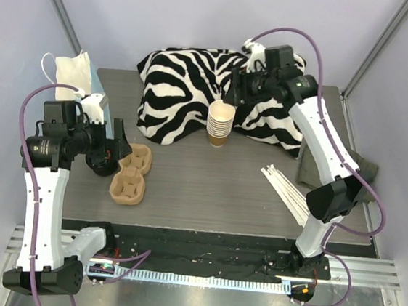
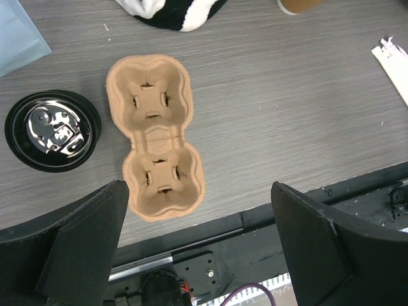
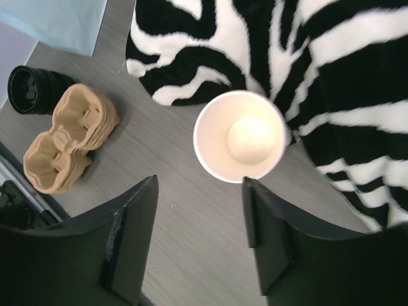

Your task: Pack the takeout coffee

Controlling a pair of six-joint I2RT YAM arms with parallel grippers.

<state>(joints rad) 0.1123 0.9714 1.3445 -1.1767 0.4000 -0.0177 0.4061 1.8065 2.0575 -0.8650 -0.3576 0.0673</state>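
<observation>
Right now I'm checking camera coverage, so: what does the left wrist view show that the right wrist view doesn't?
Only the left wrist: the white strips at its right edge. Only the right wrist: the top cup from above, open and empty inside; the left wrist catches just a tan sliver of the cups at its top edge. Both: the carrier, the black lids, the zebra cloth, the blue pack and the table.
</observation>
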